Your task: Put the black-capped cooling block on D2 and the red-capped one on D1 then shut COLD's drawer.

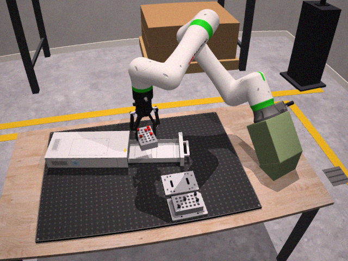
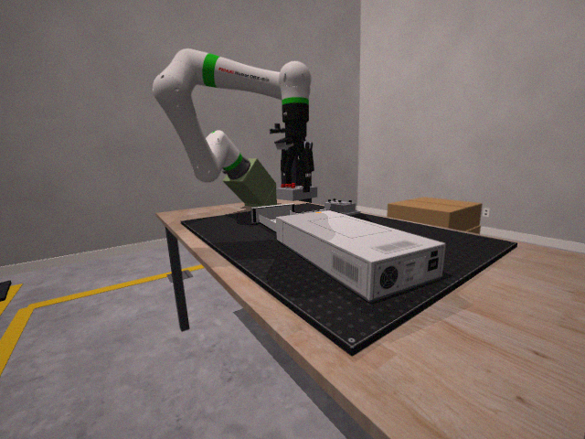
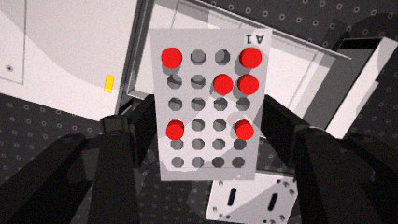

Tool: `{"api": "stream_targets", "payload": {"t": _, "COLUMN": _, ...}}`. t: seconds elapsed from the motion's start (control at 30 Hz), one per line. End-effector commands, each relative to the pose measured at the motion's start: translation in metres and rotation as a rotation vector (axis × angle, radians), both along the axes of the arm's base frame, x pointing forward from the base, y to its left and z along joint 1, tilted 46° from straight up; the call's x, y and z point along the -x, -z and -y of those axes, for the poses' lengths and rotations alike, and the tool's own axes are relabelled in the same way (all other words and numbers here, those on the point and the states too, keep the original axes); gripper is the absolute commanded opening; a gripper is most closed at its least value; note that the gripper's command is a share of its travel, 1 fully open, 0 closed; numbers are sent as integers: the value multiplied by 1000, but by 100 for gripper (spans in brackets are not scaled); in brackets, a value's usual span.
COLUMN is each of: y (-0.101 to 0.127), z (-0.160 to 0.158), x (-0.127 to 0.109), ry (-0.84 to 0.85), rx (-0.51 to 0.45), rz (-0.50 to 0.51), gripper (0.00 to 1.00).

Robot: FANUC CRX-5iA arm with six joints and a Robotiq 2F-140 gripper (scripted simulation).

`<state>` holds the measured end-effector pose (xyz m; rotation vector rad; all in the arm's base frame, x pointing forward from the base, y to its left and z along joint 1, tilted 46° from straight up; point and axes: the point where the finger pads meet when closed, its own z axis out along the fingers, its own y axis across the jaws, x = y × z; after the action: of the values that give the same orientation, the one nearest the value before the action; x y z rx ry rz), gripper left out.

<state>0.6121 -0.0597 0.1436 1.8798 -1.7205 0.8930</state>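
Across the wooden counter (image 1: 19,182) (image 2: 500,312), a black perforated board (image 1: 92,196) (image 2: 302,283) (image 3: 37,135) was spread. The red-capped cooling block (image 1: 147,140) (image 2: 295,192) (image 3: 208,112) was pinched by the hand (image 1: 145,131) (image 2: 296,187) (image 3: 207,109) and held above the open drawer (image 1: 181,151) (image 2: 255,215) (image 3: 383,61). In the top view, the cooler COLD (image 1: 87,144) (image 2: 358,236) (image 3: 56,47) was seen at the block's nine o'clock, its lamp (image 1: 125,150) (image 2: 318,212) (image 3: 108,83) lit amber, and slot D1 (image 1: 179,184) (image 3: 252,196), with nothing set on it, at five. Just beyond D1, slot D2 (image 1: 172,213) was occupied by the black-capped cooling block (image 1: 187,205) (image 2: 340,207). Six red caps were shown in the wrist view.
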Motion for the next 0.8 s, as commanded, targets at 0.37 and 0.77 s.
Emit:
{"api": "stream_targets", "payload": {"t": 0.37, "y": 24, "z": -23, "x": 14, "ry": -258, "rx": 58, "rz": -257, "gripper": 10}}
{"api": "stream_targets", "payload": {"t": 0.77, "y": 43, "z": -39, "x": 25, "ry": -444, "rx": 103, "rz": -443, "gripper": 10}}
